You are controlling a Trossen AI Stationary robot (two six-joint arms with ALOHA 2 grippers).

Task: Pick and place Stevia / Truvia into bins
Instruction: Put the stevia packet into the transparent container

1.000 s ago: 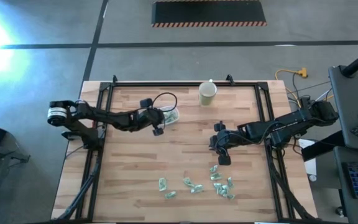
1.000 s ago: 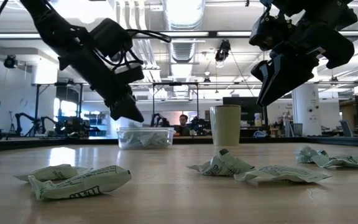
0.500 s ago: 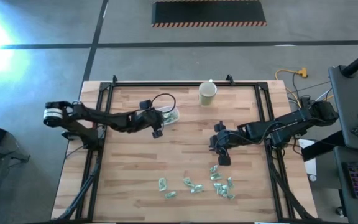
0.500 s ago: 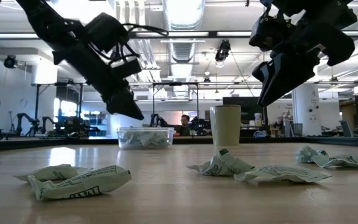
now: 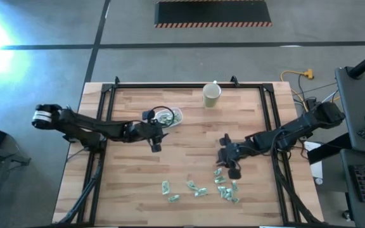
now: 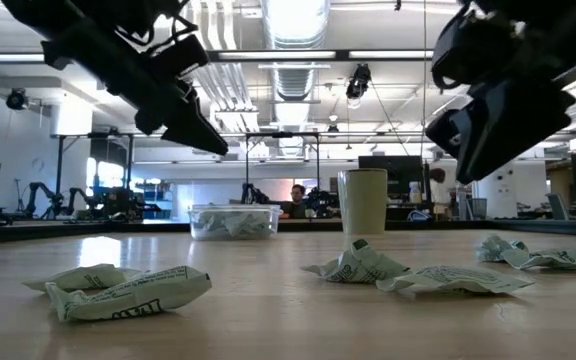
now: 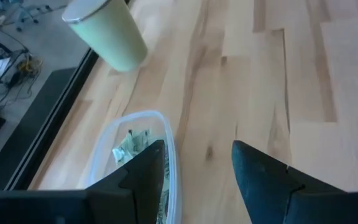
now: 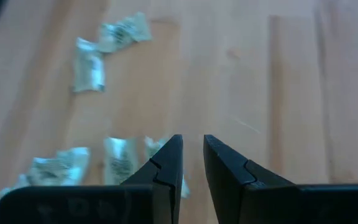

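The left end effector (image 5: 155, 146) hangs above the desk (image 5: 189, 136) just beside the tub (image 5: 168, 118), its fingers (image 7: 261, 174) partly open with nothing between them. The tub holds a few sachets (image 7: 129, 144), and the beige cup (image 5: 211, 95) stands apart near the desk's far edge. The right end effector (image 5: 233, 171) hovers over the loose sachets (image 5: 201, 188) at the near side, fingers (image 8: 166, 165) narrow and seemingly empty, though the low view hides their tips.
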